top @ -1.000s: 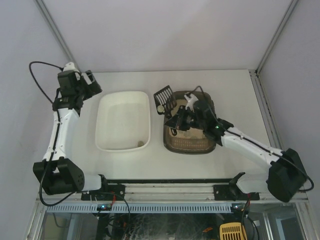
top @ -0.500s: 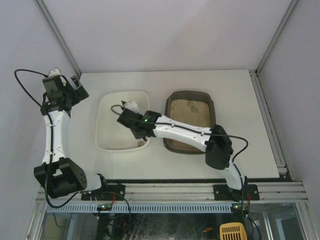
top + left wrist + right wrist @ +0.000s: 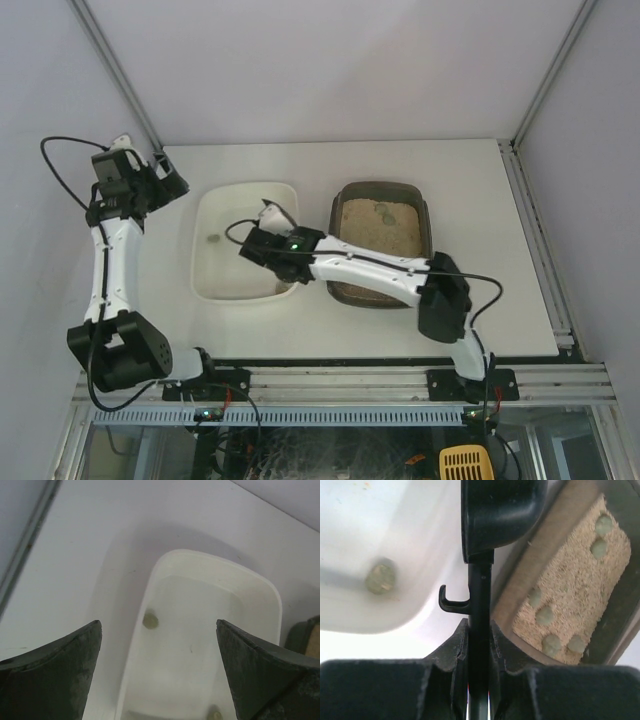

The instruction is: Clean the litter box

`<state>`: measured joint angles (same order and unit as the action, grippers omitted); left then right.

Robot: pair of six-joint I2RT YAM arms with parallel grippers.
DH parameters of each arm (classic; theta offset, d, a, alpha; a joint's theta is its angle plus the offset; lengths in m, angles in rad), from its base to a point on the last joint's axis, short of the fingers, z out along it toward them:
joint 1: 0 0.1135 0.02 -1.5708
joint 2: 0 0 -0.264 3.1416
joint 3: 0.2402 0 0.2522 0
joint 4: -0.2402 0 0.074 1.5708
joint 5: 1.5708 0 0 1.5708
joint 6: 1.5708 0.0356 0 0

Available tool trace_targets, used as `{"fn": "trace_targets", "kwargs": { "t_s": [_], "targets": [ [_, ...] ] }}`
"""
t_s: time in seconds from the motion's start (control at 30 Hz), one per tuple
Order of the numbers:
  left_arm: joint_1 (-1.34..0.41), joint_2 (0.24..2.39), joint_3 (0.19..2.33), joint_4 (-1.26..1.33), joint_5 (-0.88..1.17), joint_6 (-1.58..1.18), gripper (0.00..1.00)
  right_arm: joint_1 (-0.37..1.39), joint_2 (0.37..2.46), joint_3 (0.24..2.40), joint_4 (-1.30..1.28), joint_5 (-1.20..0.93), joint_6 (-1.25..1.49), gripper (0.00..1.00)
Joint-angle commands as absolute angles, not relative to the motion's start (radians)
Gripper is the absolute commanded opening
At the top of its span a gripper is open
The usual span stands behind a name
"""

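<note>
The litter box [image 3: 380,186], with sandy litter and greenish lumps [image 3: 544,615] in it, is set on the desk [image 3: 480,170] just right of the white tray [image 3: 240,186]. The black scoop [image 3: 495,515] is gripped by its handle in the closed right tool [image 3: 480,642], over the tray's edge. The left tool [image 3: 159,626] is spread wide, with nothing held.

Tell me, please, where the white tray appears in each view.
Top external: the white tray, left of centre.
Left wrist: centre, running to the bottom edge.
Right wrist: upper left, left of the scoop.
Shared landmark: the litter box, along the tray's right side in every view.
</note>
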<state>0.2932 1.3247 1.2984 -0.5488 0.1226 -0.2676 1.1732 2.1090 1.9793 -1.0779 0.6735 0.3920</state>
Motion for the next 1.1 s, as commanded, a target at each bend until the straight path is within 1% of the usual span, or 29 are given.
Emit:
{"fn": "trace_targets", "kwargs": {
  "t_s": [0.0,0.07,0.17,0.23,0.33,0.47,0.6,0.73,0.83,0.97,1.07],
  "targets": [
    [0.187,1.387,1.392,-0.55,0.203,-0.242,1.0,1.079,1.797,1.822,-1.047,0.622,0.5,0.0],
    [0.114,1.425,1.429,-0.551,0.205,-0.259,1.0,0.998,1.694,1.681,-1.047,0.504,0.543,0.0],
    [0.014,1.501,1.501,-0.566,0.254,-0.321,1.0,0.896,1.554,1.521,-1.048,0.39,0.574,0.0],
    [-0.043,1.556,1.558,-0.576,0.327,-0.381,1.0,0.822,1.482,1.452,-1.069,0.315,0.588,0.0],
    [-0.125,1.638,1.617,-0.551,0.428,-0.492,1.0,0.705,1.443,1.421,-1.134,0.196,0.599,0.0],
    [-0.23,1.728,1.618,-0.42,0.521,-0.68,1.0,0.618,1.478,1.428,-1.199,0.144,0.591,0.0],
    [-0.311,1.775,1.576,-0.256,0.466,-0.8,1.0,0.574,1.552,1.451,-1.226,0.126,0.59,0.0],
    [-0.345,1.797,1.556,-0.199,0.486,-0.914,1.0,0.556,1.646,1.492,-1.269,0.19,0.608,0.0],
    [-0.347,1.775,1.538,-0.192,0.497,-0.928,1.0,0.554,1.688,1.519,-1.269,0.243,0.598,0.0],
    [-0.331,1.679,1.472,-0.197,0.479,-0.877,1.0,0.53,1.745,1.546,-1.26,0.266,0.583,0.0],
    [-0.292,1.594,1.407,-0.199,0.515,-0.872,1.0,0.52,1.761,1.547,-1.219,0.299,0.578,0.0]
  ]
}}
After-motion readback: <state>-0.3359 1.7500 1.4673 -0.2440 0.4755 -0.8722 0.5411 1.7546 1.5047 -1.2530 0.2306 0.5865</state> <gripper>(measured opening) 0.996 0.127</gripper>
